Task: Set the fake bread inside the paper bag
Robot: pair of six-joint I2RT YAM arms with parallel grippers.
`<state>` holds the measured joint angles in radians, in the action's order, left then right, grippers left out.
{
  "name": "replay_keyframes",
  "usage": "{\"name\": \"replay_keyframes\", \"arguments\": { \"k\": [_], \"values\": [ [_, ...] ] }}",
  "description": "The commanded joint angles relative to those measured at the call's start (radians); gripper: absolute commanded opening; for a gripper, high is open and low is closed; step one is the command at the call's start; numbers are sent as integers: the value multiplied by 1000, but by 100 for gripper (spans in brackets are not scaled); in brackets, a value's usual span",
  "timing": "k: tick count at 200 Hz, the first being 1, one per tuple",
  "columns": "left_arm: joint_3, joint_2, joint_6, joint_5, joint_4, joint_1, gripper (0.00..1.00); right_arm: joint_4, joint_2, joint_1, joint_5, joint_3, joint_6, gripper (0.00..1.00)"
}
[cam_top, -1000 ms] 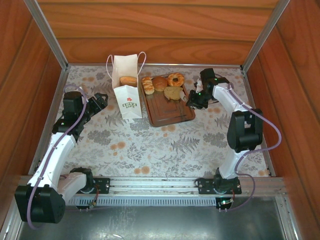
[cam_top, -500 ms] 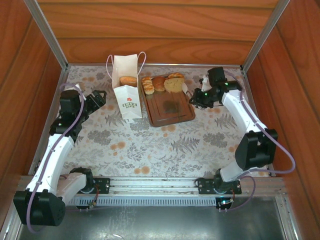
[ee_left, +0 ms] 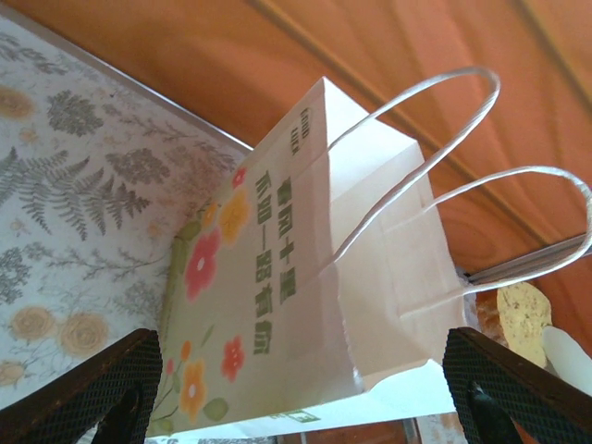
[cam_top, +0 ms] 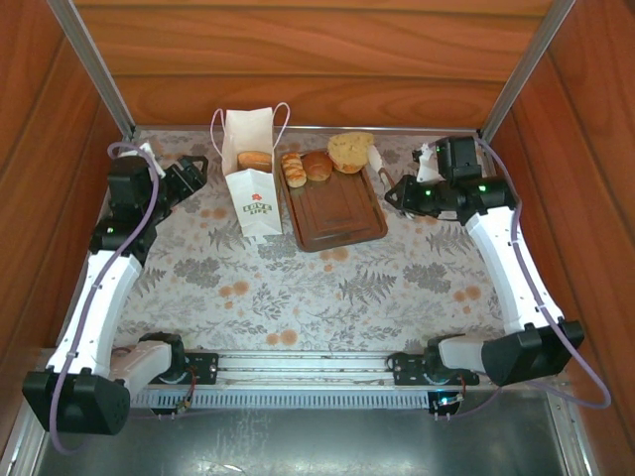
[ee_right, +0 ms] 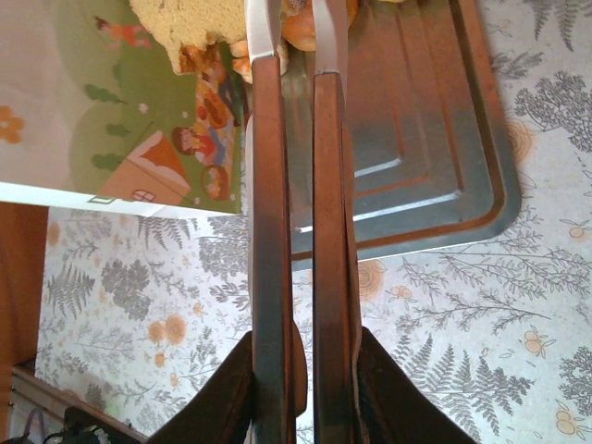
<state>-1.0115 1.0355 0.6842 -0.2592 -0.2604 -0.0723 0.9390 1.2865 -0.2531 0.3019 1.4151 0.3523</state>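
The white paper bag [cam_top: 253,198] stands upright left of the brown tray [cam_top: 337,213], with one golden pastry [cam_top: 255,159] inside its open top. On the tray's far end lie a striped croissant [cam_top: 294,169] and a brown roll [cam_top: 317,166]. My right gripper [cam_top: 395,191] is shut on brown-handled tongs [ee_right: 314,231], whose pale tips pinch a crumbly round bread [cam_top: 350,151] held above the tray's back right corner. That bread [ee_right: 199,23] sits at the tong tips, away to the right of the bag [ee_right: 111,120]. My left gripper [cam_top: 193,171] is open just left of the bag [ee_left: 277,277].
Wooden walls close in the back and both sides. The flowered tablecloth [cam_top: 327,288] in front of the bag and tray is bare. The bag's cord handles [ee_left: 444,139] arch over its opening.
My right arm has swung out to the right, and the tongs have carried the round bread from the tray's middle up toward the back. The left gripper has shifted slightly toward the back wall.
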Motion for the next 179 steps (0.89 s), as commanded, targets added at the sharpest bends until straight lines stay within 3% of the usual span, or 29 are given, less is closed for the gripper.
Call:
{"name": "replay_keyframes", "arguments": {
  "k": [1, 53, 104, 179],
  "values": [
    [-59, 44, -6, -51, -19, 7, 83, 13, -35, -32, 35, 73, 6, 12],
    [-141, 126, 20, -107, 4, 8, 78, 20, -36, -115, 12, 231, 20, 11],
    [-184, 213, 45, -168, 55, 7, 69, 11, 71, -277, -63, 430, 7, 11],
    [-175, 291, 51, -163, 142, 8, 43, 47, 346, -428, -164, 698, -38, 10]
  ]
}}
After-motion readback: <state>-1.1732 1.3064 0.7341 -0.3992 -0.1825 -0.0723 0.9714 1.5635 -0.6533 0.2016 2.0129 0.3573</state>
